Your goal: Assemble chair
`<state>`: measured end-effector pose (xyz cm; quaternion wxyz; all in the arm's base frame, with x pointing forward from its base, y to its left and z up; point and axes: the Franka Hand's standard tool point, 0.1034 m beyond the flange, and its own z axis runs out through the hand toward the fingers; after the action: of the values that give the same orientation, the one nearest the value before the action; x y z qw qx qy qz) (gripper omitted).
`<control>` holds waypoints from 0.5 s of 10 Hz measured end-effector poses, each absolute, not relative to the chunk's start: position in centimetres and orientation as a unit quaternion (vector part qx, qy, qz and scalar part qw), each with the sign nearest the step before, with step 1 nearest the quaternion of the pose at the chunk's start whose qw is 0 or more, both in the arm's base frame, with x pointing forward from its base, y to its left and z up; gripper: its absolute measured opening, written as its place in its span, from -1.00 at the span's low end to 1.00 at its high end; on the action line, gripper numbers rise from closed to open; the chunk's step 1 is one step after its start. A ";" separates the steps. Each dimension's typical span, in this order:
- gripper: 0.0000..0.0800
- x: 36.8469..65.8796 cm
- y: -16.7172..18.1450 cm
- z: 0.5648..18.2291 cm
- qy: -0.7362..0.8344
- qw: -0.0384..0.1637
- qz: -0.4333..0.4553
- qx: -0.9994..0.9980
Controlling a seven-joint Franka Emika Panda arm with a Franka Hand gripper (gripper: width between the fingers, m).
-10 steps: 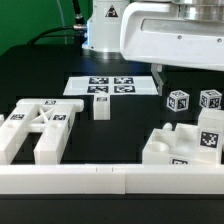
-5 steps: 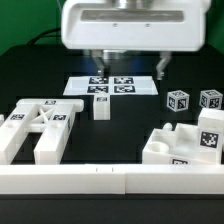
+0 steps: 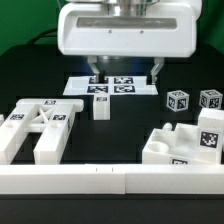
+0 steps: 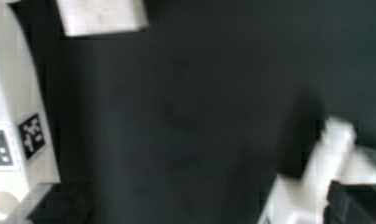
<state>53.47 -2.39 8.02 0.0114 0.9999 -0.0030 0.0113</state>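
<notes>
Rail: a long white rail [image 3: 110,181] lies across the nearest edge of the exterior view, on the black tabletop [image 3: 125,135].
Chair: not joined; its white parts lie loose on the tabletop behind the rail.
Back frame: the slotted back frame [image 3: 38,125] lies flat at the exterior view's left, just behind the rail, with its tags facing up.
Seat block: the seat block [image 3: 180,150] sits at the exterior view's right, just behind the rail, with a tag on its raised far corner.
Leg: a short leg [image 3: 100,106] stands upright near the middle, just in front of the marker board [image 3: 112,87].
Tagged blocks: two small tagged blocks [image 3: 178,100] [image 3: 210,98] stand side by side, apart, beyond the seat block.
Gripper: the gripper [image 3: 127,70] hangs over the tabletop between the back frame and the seat block, fingers [image 3: 97,69] spread wide with nothing between them, touching no part.
Wrist view: blurred and mostly dark tabletop; a strip of the back frame shows at one edge, and a white piece [image 4: 100,15] is too blurred to name.
</notes>
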 end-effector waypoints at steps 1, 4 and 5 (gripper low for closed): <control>0.62 52.3 -3.6 7.7 0.013 0.013 0.004 1.000; 0.62 50.3 -5.1 6.5 0.019 0.014 -0.005 1.000; 0.62 50.6 -5.0 6.6 0.022 0.014 -0.002 1.000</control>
<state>50.62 -5.01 6.55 0.0144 0.9997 0.0220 -0.0022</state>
